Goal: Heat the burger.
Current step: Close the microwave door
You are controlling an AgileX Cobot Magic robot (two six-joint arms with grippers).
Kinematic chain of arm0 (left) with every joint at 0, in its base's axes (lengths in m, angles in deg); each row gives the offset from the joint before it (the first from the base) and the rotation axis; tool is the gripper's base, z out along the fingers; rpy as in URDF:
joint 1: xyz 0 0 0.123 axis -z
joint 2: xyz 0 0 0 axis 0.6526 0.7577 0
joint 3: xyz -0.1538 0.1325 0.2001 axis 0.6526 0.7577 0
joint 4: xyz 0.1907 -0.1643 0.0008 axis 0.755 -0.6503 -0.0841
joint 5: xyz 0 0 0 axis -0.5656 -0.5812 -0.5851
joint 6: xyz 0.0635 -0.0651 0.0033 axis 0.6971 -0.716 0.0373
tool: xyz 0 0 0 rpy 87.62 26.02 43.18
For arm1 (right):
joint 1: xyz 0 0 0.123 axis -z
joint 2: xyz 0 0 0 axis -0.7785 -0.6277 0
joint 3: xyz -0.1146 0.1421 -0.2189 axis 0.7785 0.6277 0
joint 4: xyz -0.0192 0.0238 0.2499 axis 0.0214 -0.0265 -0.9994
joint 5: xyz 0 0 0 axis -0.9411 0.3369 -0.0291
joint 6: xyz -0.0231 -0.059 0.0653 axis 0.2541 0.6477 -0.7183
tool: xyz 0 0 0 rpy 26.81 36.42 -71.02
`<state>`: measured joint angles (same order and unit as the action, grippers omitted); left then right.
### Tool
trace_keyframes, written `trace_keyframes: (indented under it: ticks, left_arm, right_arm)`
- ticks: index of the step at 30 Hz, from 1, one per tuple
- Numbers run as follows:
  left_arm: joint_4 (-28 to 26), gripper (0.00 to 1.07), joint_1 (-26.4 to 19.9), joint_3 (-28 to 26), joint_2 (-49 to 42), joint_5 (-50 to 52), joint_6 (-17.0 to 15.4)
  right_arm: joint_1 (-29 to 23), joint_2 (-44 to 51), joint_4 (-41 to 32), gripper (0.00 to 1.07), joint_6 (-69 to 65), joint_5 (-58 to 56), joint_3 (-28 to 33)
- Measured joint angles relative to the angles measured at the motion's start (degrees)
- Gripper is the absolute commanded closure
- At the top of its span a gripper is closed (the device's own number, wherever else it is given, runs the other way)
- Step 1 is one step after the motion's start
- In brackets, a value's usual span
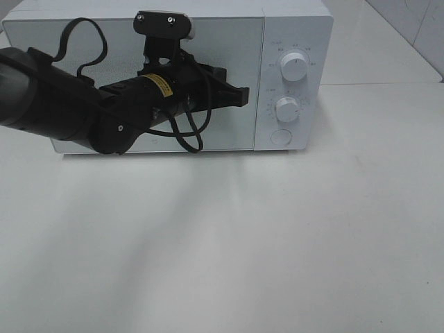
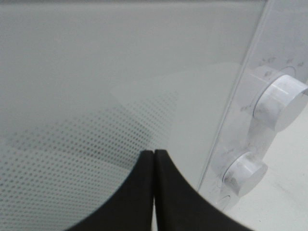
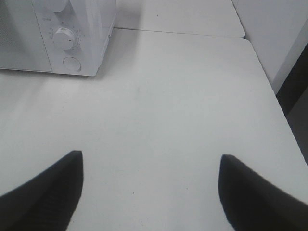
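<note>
The burger is out of view in every frame. A white microwave (image 1: 298, 28) stands at the back of the table with its door (image 1: 229, 48) closed. My left gripper (image 1: 243, 97) is shut and empty, its tips held against or just in front of the door's right side near the control panel. In the left wrist view the left gripper (image 2: 154, 155) has its two fingers pressed together before the dotted door glass (image 2: 96, 77). My right gripper (image 3: 150, 156) hangs open and empty over the bare table, with the microwave (image 3: 82, 29) some way beyond it.
The control panel carries an upper knob (image 1: 294, 67), a lower knob (image 1: 286, 109) and a round button (image 1: 280, 137). White tabletop (image 1: 222, 243) spreads in front of the microwave. A table seam and edge (image 3: 250, 43) lie beyond the right gripper.
</note>
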<state>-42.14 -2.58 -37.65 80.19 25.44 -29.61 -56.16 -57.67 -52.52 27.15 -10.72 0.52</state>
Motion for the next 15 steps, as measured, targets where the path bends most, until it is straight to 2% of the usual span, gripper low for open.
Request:
trace_keyframes:
  ticks: [7,12,14,15]
  left_arm:
    - [-0.74,1.07,0.57,-0.80,-0.29,-2.58,0.17]
    - [-4.18,1.07,1.55,-0.46,-2.23,-5.96,0.17]
    - [-5.27,1.05,2.12,0.40,-3.67,-7.62,0.17]
    - [-5.50,1.00,2.46,0.97,-4.41,-9.00,0.17]
  right_arm:
    - [0.00,0.00,0.00,0.34,0.00,0.00,0.00]
    - [0.00,0.00,0.00,0.34,0.00,0.00,0.00]
    - [0.00,0.00,0.00,0.34,0.00,0.00,0.00]
    - [0.00,0.00,0.00,0.34,0.00,0.00,0.00]
